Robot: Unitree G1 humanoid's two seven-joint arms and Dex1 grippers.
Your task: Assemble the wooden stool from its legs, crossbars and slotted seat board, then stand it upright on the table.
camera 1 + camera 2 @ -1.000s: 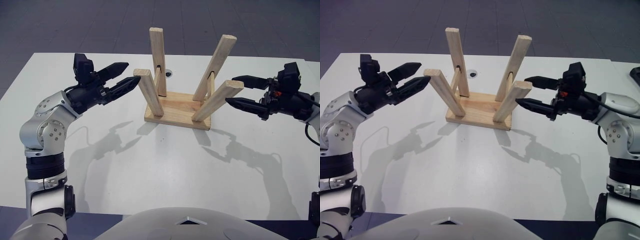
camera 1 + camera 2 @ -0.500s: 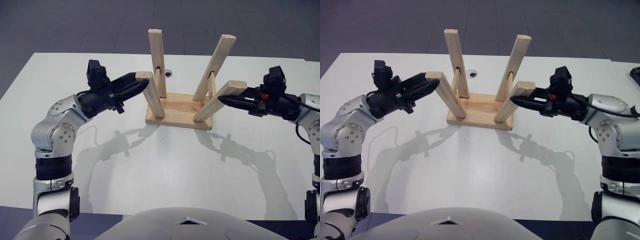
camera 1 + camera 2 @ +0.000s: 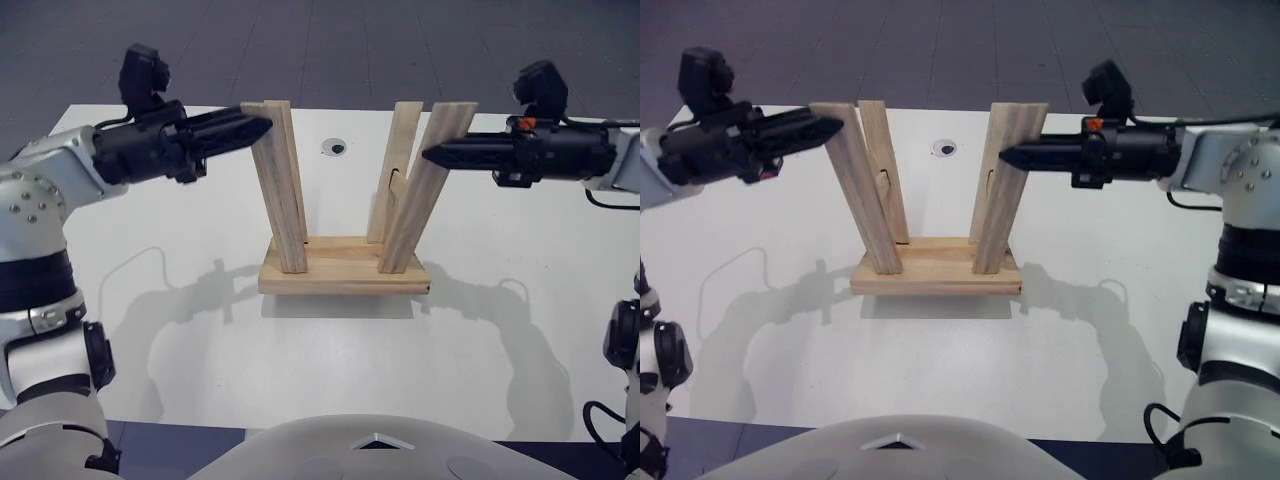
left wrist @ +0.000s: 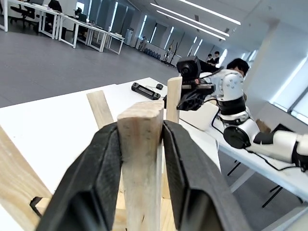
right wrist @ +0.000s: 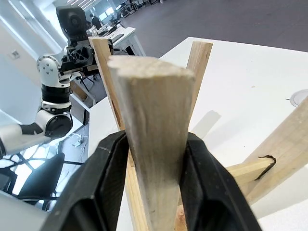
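**Two grippers clamp upturned stool at mid-table**

The wooden stool (image 3: 340, 262) sits upside down near the middle of the white tabletop (image 3: 180, 330), its four legs pointing up and its slotted seat board (image 3: 343, 279) lowest, long side parallel to the near edge. The left gripper (image 3: 262, 121) comes in level from the tabletop's left side. Its black fingers (image 4: 98, 166) are pressed against both faces of the top end of the near left leg (image 3: 862, 195). The right gripper (image 3: 432, 154) comes in level from the right side. Its fingers (image 5: 109, 166) are closed the same way on the top end of the near right leg (image 3: 420, 195). The two near legs lean outward toward the grippers that hold them. The far left leg (image 3: 885, 170) and the far right leg (image 3: 395, 165) rise just behind them, closer to upright. A shadow lies on the tabletop directly under and in front of the seat board. From the head cameras it is hard to say whether the board rests on the surface or hangs just above it. A small round port (image 3: 338, 148) is set into the tabletop behind the stool, near the far edge.
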